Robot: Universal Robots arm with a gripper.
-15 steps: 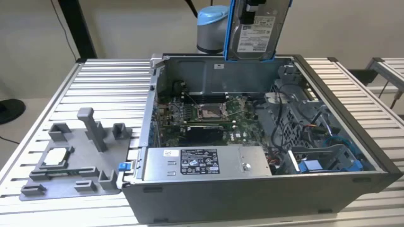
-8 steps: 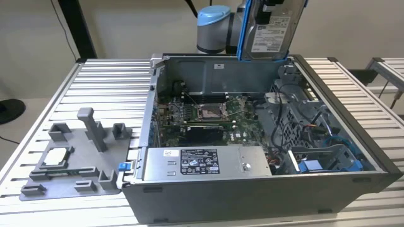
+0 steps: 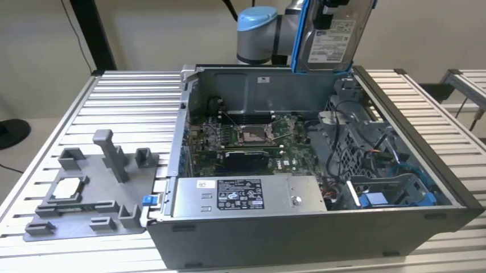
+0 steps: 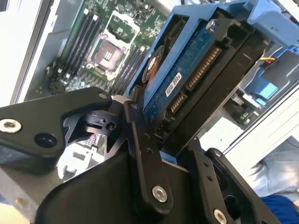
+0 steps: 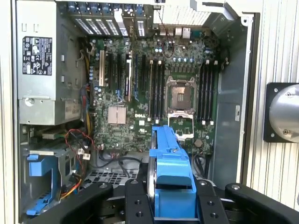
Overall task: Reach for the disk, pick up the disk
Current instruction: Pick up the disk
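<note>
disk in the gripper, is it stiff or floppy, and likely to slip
Probably stiff: the disk is a flat metal slab in a blue bracket. It may be heavy for its size. Slipping looks unlikely while the gripper clamps it from both sides.

The arm [image 3: 262, 37] is silver-grey metal with a rounded light-blue cap on its joint. The gripper [image 4: 163, 154] is matte black, built of flat linked bars joined by silver screws, with round bolt holes in its broad black side plates.
</note>
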